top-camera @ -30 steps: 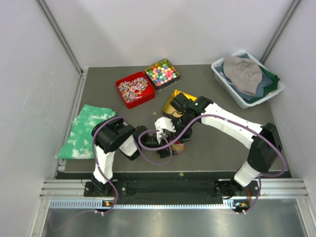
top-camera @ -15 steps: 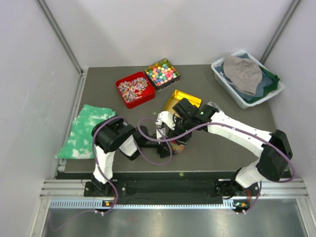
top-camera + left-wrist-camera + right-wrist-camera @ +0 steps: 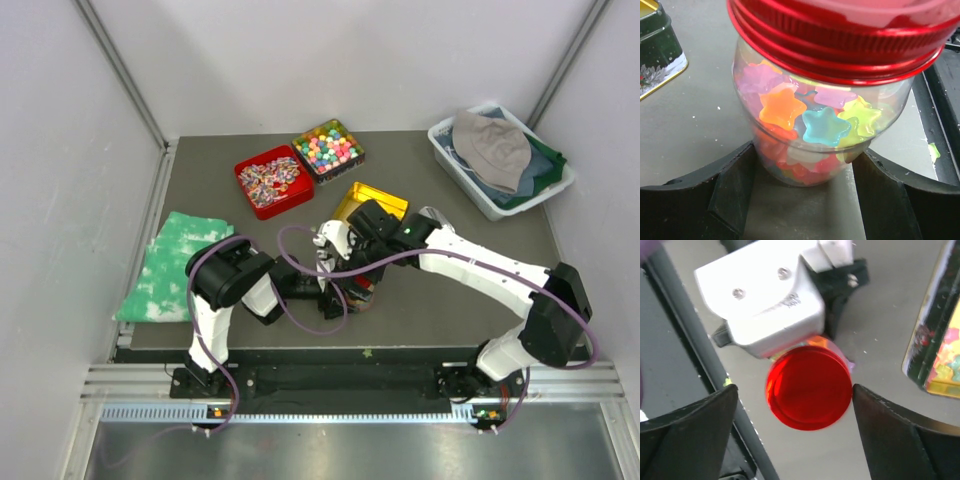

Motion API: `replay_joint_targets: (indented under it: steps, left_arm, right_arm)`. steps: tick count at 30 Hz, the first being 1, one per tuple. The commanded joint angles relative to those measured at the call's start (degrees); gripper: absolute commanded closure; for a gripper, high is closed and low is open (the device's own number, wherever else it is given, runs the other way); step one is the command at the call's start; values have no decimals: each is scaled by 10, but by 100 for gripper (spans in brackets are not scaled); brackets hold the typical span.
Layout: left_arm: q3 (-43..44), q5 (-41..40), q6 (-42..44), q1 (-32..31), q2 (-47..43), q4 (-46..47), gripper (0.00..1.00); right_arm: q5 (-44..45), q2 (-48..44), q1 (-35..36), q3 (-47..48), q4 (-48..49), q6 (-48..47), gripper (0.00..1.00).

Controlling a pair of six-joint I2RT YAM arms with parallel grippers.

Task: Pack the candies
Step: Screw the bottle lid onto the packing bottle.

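Bright, even light, soft shadows — candies [image 3: 782, 107] sharp, red lid [image 3: 809, 388] blurred.

Robotics lab test cell: plain white panel walls [image 3: 350, 60] on aluminium framing [image 3: 120, 70] enclose a grey table [image 3: 440, 305]; left arm [image 3: 225, 290] and right arm [image 3: 480, 265] bolted at its near edge.

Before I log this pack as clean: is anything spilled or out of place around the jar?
One green scrap, perhaps a stray candy, lies outside the jar at the table's near edge. The red lid sits on the jar; nothing else stands out.
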Motion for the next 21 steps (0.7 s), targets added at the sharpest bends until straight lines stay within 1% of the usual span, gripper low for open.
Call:
replay_joint_targets:
  steps: [1,5,8,9,11,12,16,21]
  left_arm:
    - [2,-4,0,-2,15,178,37]
    - [2,-5,0,-2,15,178,37]
    - [2,-6,0,-2,15,178,37]
    - [2,-5,0,-2,16,178,37]
    - [3,-5,0,-2,16,178,37]
    - [3,-5,0,-2,16,179,37]
    - [3,-5,0,-2,16,177,37]
    - [3,-3,0,-2,16,178,37]
  right_arm:
    - [-51,-11,14,-6,6,-29,1]
    - [-42,-19,14,-13,-8,-71,1]
    - [-22,-27,11,-18,-24,-139,1]
    - [-21,-28,4,-16,-33,-183,1]
    - [-23,-24,-5,1,-60,-227,1]
    - [-21,-21,-12,6,-66,-265,1]
    - [-40,-2,-28,48,-95,-320,1]
    - [-24,26,-28,80,-111,-374,1]
